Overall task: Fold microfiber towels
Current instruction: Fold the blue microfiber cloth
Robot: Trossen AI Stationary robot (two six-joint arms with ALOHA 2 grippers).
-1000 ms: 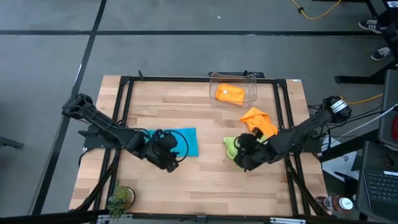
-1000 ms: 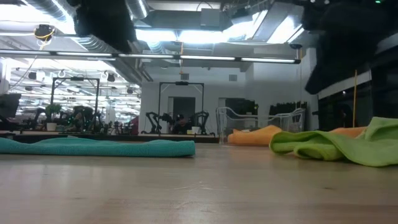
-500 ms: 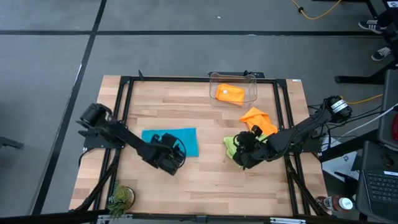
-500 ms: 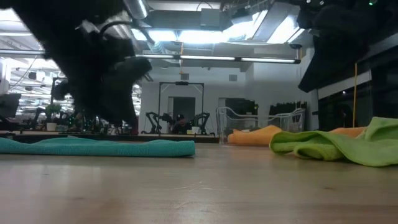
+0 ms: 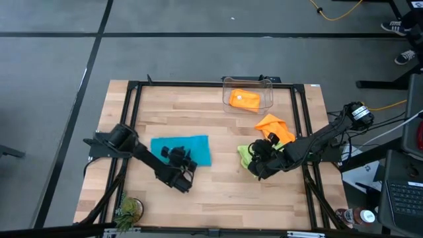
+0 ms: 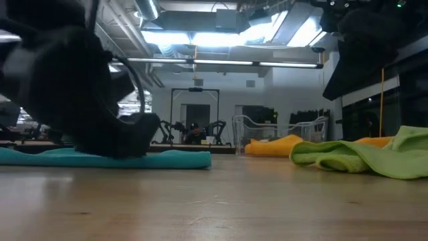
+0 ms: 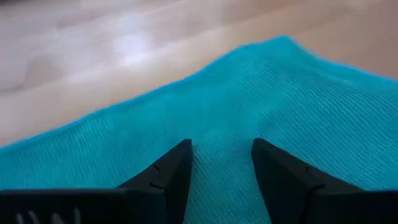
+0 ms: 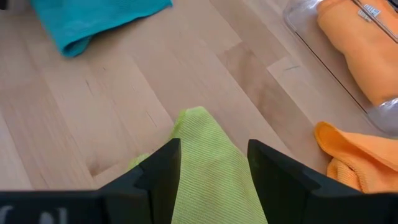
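A teal-blue towel point(image 5: 168, 147) lies flat on the table left of centre. My left gripper point(image 5: 177, 157) is low over its near right part and open. In its wrist view the fingertips point(image 7: 221, 162) stand apart with the teal cloth point(image 7: 280, 93) under and ahead of them. A lime green towel point(image 5: 244, 155) lies crumpled right of centre. My right gripper point(image 5: 256, 165) hangs open above it, and a green peak point(image 8: 208, 127) shows between its fingers. An orange towel point(image 5: 274, 127) lies crumpled just beyond the green one. My left gripper slants down at the teal towel point(image 6: 180, 158) from the near side with its fingers apart; whether the fingertips point(image 7: 174, 168) touch the cloth, I cannot tell. My right gripper stands over the green towel point(image 6: 361, 157); whether it touches it, I cannot tell.
A clear plastic bin point(image 5: 228, 86) at the far edge holds a folded orange towel point(image 5: 243, 99). A small green plant point(image 5: 129, 210) sits at the near left corner. Bare wood lies between the teal and green towels and along the near edge.
My left gripper has come down from well above the table to the teal towel's near right part and has rolled and tipped on the way. Its fingers stay apart. The teal towel has not moved. My right gripper has kept still.
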